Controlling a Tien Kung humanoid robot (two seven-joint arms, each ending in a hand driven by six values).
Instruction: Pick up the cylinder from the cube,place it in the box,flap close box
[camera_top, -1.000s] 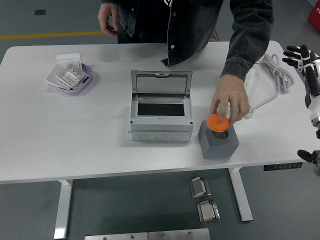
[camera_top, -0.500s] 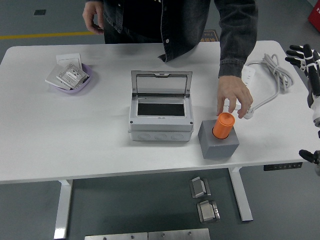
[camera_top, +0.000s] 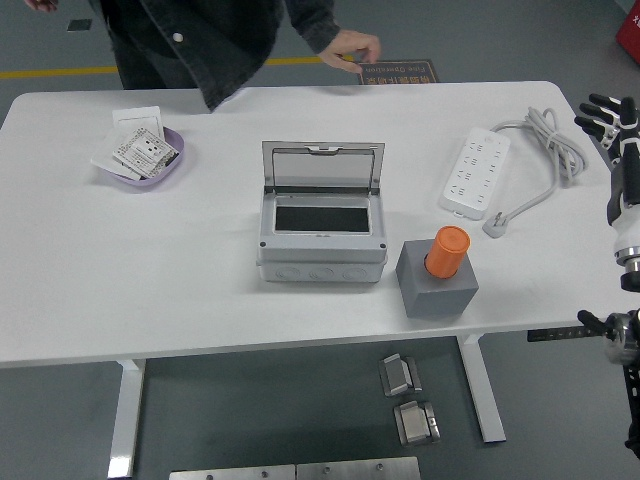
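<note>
You are looking at a bright orange plastic cylinder (camera_top: 446, 251) that is standing in the round socket of a dark grey cube (camera_top: 437, 280), leaning a little toward the right. The cube is sitting on the white tabletop (camera_top: 150, 270), just beside the front right corner of a light grey plastic enclosure box (camera_top: 321, 235). The box's hinged clear lid (camera_top: 322, 165) is standing open at the back, and the only thing showing inside is a dark rectangular recess; nothing is lying in it as far as the view lets you tell.

Your right hand (camera_top: 610, 112) is hovering at the right edge of the tabletop, well apart from the cylinder, with its black and white fingers spread and holding nothing. Your left arm is not showing.

At the far left, a shallow lilac bowl (camera_top: 148, 166) is holding a small pile of white printed packets. At the far right, a white power strip (camera_top: 473, 172) is lying with its white cable (camera_top: 545, 140) looping beside it.

A person in a dark denim jacket (camera_top: 190, 40) is standing at the far side, and one hand of theirs (camera_top: 347, 49) is hanging beyond the far edge, touching none of the things on the tabletop.
</note>
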